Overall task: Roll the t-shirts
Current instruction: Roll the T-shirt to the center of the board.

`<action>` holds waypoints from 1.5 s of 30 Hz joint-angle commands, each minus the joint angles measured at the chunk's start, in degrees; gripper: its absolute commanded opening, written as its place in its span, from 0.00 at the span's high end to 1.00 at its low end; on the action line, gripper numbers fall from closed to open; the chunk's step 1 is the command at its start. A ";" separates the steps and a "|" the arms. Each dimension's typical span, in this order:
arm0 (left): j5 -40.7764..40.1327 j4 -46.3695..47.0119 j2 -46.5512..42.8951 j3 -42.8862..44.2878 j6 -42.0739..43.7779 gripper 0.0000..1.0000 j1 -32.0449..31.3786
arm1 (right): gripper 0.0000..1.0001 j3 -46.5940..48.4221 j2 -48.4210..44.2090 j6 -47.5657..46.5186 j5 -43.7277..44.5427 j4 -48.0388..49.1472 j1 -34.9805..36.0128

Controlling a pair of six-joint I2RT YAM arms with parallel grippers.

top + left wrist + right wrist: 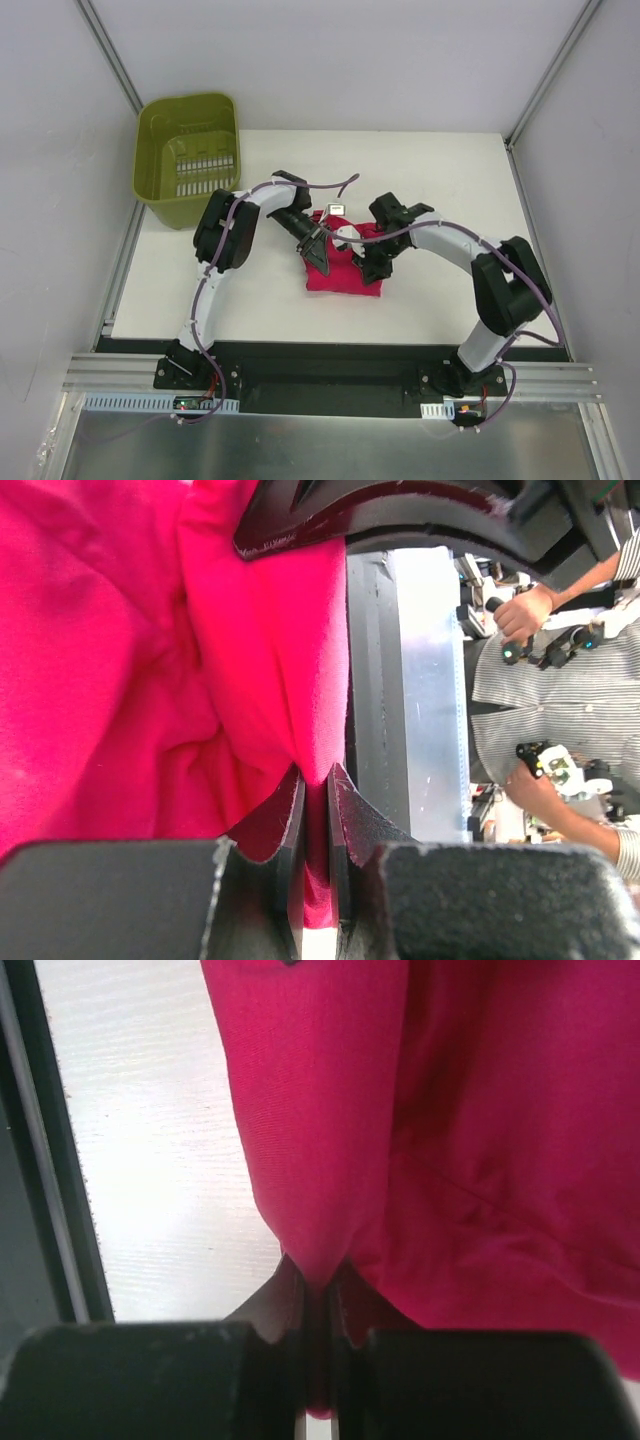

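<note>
Black jaws clamp magenta cloth: left gripper [317, 790] and right gripper [320, 1282] each pinch a fold of the t-shirt [345, 278], bunched on the table [450, 300] between them. Rolling appears only started; the shirt is a loose heap, not yet a tight roll.

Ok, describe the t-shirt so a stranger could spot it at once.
On the white table, near its middle, lies a bunched t-shirt. The left claw and right claw are each shut on a fold of it. It is the only magenta thing there; the basket at the far left corner is green.
</note>
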 commanded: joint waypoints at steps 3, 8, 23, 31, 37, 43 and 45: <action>0.67 -4.50 -9.00 -4.17 -1.13 1.00 0.68 | 0.99 -7.29 -11.36 3.90 11.27 8.07 1.36; -7.85 8.66 -10.06 -7.33 -15.63 1.00 0.68 | 0.99 -10.28 -14.45 4.25 14.79 12.73 3.20; -11.12 10.56 -18.94 -18.50 -15.05 1.00 -5.91 | 0.99 -17.75 -23.32 5.39 17.45 8.97 10.77; -5.59 9.41 -13.32 -21.14 -13.20 1.00 -6.70 | 0.99 -20.56 -23.16 4.16 8.74 -1.49 11.04; -2.41 6.33 -6.73 -19.91 -10.73 1.00 -6.79 | 0.99 -20.04 -19.47 0.65 2.76 -7.82 9.90; -3.55 6.07 -4.00 -19.56 -12.22 1.00 -6.79 | 0.99 -15.13 -11.74 -4.26 -2.25 -13.88 8.40; -6.80 6.86 -3.03 -19.73 -14.23 1.00 -6.62 | 0.99 -13.72 -7.70 -4.98 -3.13 -15.73 8.14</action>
